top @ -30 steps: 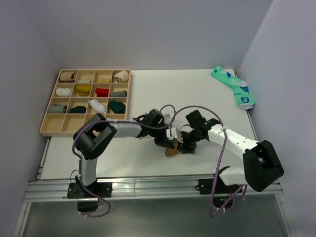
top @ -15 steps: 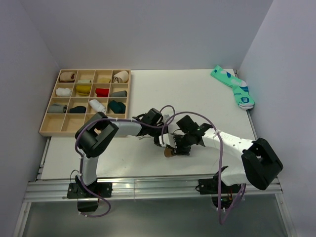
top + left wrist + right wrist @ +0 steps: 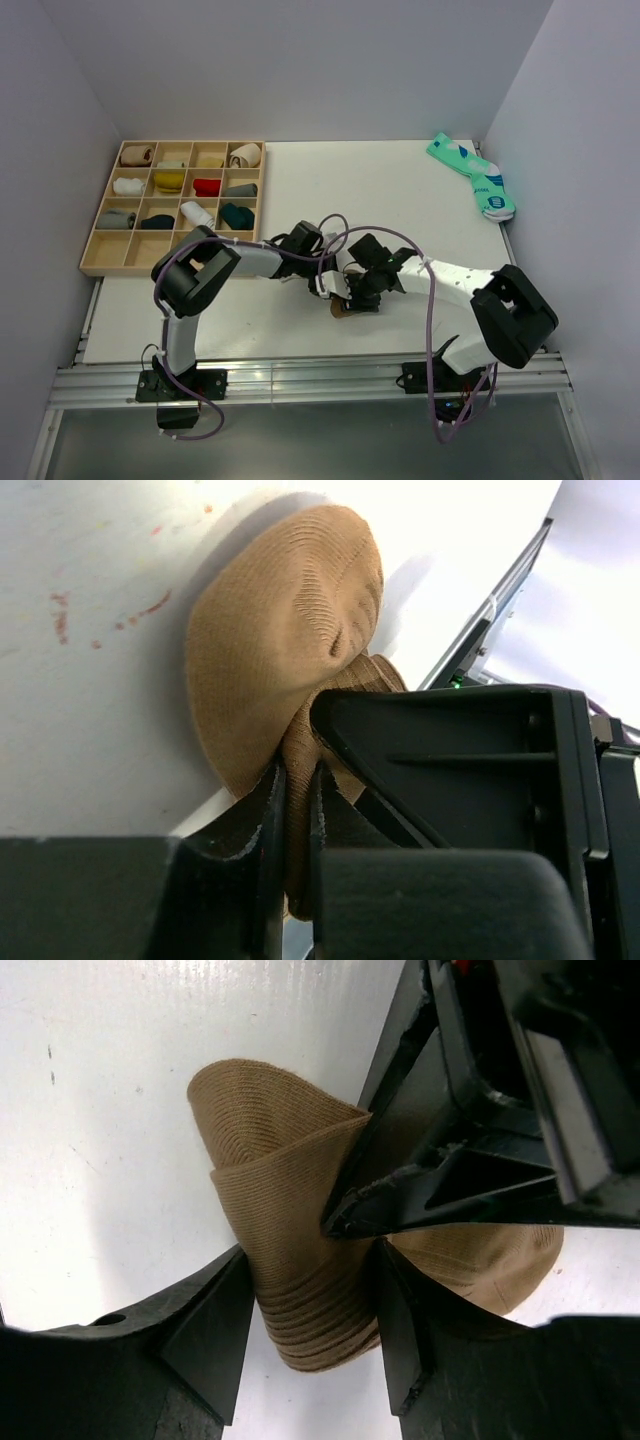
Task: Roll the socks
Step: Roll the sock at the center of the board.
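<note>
Two robot arms meet over a tan-brown sock (image 3: pixel 280 640) near the front edge of a white counter (image 3: pixel 350 190), roughly at its middle. The left pincer (image 3: pixel 296 780) is clenched on a thin fold of the sock's fabric, its fingers almost together with the cloth nipped between them. Beyond that pinch, the rounded toe end lies flat on the counter. The right pincer (image 3: pixel 312 1290) comes in from the opposite side, its fingers spread wide to bracket the ribbed, bunched part of the sock. The fabric touches both fingers, though whether they are pressing it cannot be told. One of the left pincer's dark fingers crosses just above that bunch, and the two pincers sit nearly against each other. A teal pair (image 3: pixel 470 175) of socks with white-blue marks lies at the far right corner. A wooden tray (image 3: pixel 150 268) of compartments, several holding rolled socks, stands at the far left.
</note>
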